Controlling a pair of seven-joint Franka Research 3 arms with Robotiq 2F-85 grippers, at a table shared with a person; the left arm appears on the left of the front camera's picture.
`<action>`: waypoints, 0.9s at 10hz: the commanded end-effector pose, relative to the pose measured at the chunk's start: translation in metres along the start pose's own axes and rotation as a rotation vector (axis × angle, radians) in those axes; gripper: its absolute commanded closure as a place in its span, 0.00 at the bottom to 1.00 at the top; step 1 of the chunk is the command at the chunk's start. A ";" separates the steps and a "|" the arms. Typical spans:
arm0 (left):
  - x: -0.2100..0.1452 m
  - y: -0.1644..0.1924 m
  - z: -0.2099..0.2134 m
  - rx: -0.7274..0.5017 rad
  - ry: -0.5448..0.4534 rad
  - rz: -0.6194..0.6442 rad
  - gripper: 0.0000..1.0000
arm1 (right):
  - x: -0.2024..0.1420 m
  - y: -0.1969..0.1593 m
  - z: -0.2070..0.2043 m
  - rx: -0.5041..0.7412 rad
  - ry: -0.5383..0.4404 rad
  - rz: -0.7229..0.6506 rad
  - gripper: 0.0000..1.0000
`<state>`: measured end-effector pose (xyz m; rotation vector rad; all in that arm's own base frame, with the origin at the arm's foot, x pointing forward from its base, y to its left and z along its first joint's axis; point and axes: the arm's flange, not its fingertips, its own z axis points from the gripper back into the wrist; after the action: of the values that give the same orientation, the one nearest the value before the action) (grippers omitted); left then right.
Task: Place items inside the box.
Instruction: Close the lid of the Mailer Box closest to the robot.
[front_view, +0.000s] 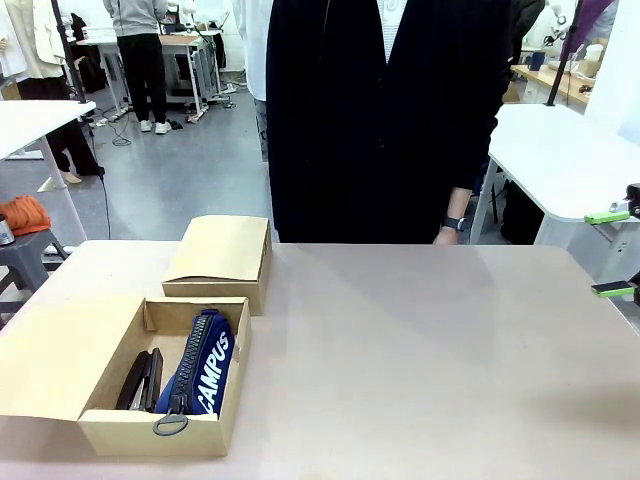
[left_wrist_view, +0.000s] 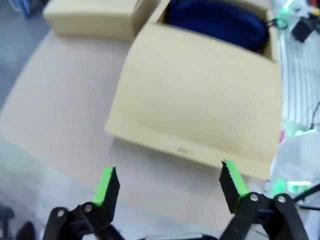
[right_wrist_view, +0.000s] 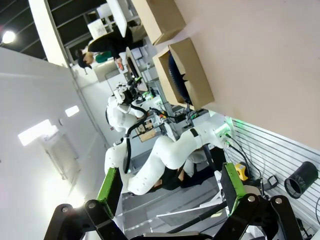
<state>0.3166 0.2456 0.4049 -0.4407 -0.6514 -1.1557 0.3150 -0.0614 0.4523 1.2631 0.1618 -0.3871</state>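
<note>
It looked like a robotics lab or open workshop hall: a pale work table (front_view: 420, 340) stood near, white benches (front_view: 565, 160) sat to the far right and far left, cables trailed over the grey floor (front_view: 190, 170), and a white robot arm (right_wrist_view: 165, 155) (seen sideways from the right wrist) stood by a slatted wall panel (right_wrist_view: 270, 150)

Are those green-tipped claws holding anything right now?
No. The left gripper and the right gripper both stand open with nothing between their fingers.
</note>
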 end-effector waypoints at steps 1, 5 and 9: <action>-0.013 0.012 -0.025 -0.008 0.067 0.073 0.00 | 0.001 0.002 0.000 0.025 -0.001 0.020 0.00; -0.028 0.013 -0.072 -0.109 0.074 0.127 0.00 | 0.001 0.002 0.000 0.025 -0.001 0.020 0.00; -0.011 0.010 -0.094 -0.227 0.007 0.086 0.00 | 0.001 0.002 0.000 0.025 -0.001 0.020 0.00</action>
<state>0.3481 0.1931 0.3275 -0.6045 -0.4401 -1.1305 0.3150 -0.0614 0.4523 1.2631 0.1618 -0.3870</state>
